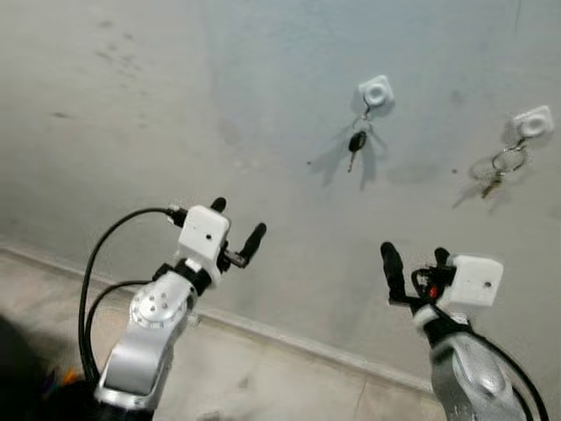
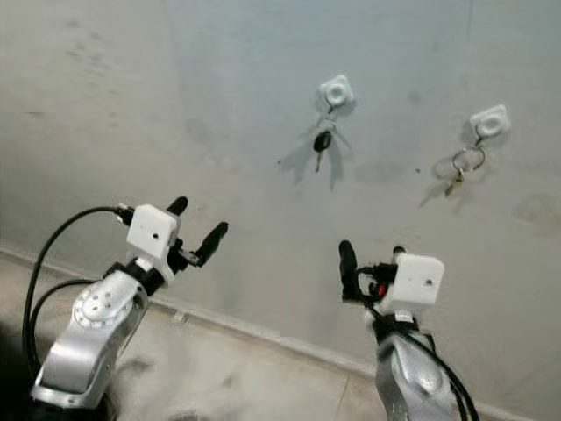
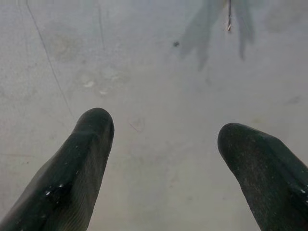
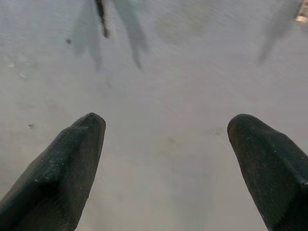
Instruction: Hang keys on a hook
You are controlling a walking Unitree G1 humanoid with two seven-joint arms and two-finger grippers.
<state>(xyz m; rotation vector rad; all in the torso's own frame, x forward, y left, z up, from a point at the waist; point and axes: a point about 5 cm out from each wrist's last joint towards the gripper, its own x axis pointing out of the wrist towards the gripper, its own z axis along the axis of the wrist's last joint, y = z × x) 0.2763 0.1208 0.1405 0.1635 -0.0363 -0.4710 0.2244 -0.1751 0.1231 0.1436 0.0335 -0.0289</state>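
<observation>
Grey wall (image 1: pixel 175 105) carries two white hooks: black-headed key (image 1: pixel 356 145) hangs at 12 o'clock, keyring (image 1: pixel 504 167) at 2; left end effector (image 1: pixel 237 226) and right end effector (image 1: pixel 416 263) both spread wide, empty, below—careless lift could knock keys off.

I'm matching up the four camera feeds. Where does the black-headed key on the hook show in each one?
Left eye view: black-headed key upper centre-right, under its white hook.
Right eye view: just above centre.
Left wrist view: blade tip at the top edge.
Right wrist view: tip at the top edge.
Shared landmark: the grey wall.
</observation>
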